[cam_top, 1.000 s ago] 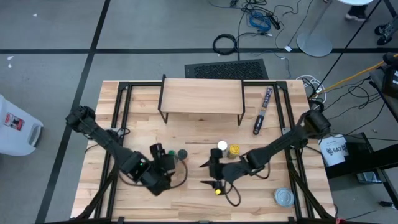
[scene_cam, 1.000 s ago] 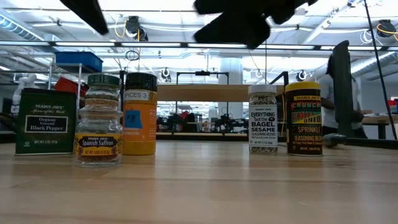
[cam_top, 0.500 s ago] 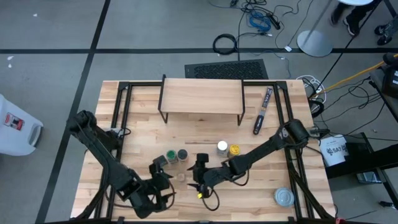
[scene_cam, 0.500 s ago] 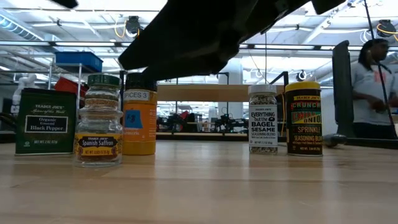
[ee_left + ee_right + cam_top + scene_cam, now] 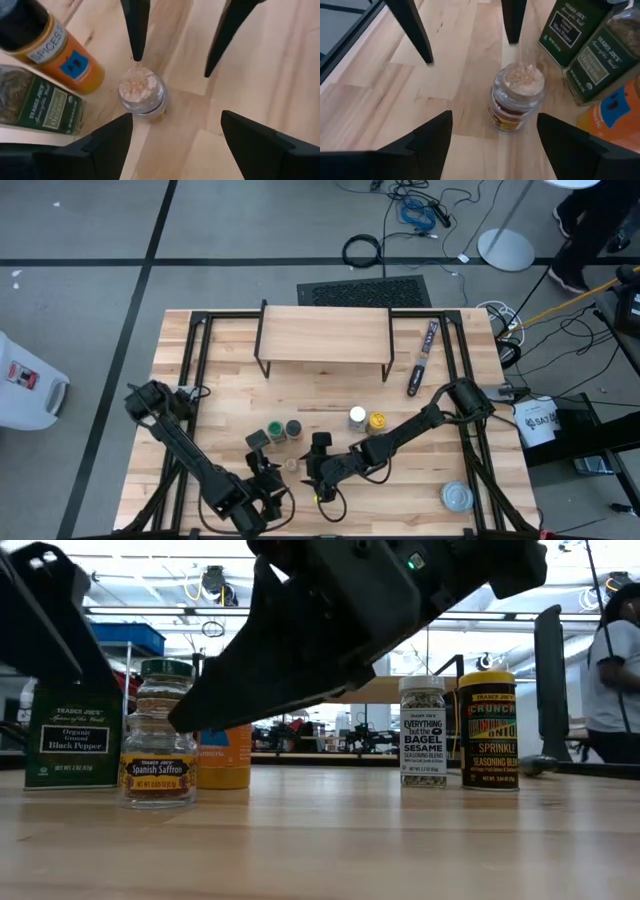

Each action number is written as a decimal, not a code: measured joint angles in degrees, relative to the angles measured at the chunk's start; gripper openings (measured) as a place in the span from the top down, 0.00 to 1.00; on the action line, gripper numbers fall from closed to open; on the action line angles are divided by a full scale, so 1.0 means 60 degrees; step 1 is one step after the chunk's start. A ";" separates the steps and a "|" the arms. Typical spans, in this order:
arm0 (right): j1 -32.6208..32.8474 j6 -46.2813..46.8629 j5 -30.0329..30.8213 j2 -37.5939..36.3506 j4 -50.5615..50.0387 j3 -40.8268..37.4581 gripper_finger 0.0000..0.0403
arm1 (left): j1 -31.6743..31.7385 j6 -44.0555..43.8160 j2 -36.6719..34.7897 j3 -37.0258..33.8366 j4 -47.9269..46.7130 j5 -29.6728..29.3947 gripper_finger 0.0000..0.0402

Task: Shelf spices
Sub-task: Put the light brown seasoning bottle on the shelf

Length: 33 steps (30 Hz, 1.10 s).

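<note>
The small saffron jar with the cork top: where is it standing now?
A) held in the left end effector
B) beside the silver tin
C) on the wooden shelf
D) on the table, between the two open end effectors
D: the saffron jar stands on the table, free, while the right end effector and the left end effector face it from opposite sides, both open.

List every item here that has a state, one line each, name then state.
saffron jar: upright on the table, cork in, not gripped.
orange jar: upright, lid on.
black pepper tin: upright, closed.
bagel seasoning jar: upright, lid on.
yellow-lidded jar: upright, lid on.
shelf: top bare.
left gripper: open, empty.
right gripper: open, empty.
</note>
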 joint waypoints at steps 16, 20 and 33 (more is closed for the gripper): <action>-0.0027 0.0011 -0.0017 0.0021 0.0046 0.0000 0.31 | 0.0163 -0.0292 0.0982 0.0000 -0.0106 -0.1182 0.22; -0.0024 0.0011 -0.0033 0.0021 0.0042 0.0000 0.31 | 0.0412 -0.0285 0.1111 0.0000 -0.0119 -0.1200 0.22; 0.0035 -0.0054 -0.0036 0.0021 -0.0327 -0.0004 0.31 | 0.0648 0.0050 0.1119 0.0000 0.0166 -0.1134 0.28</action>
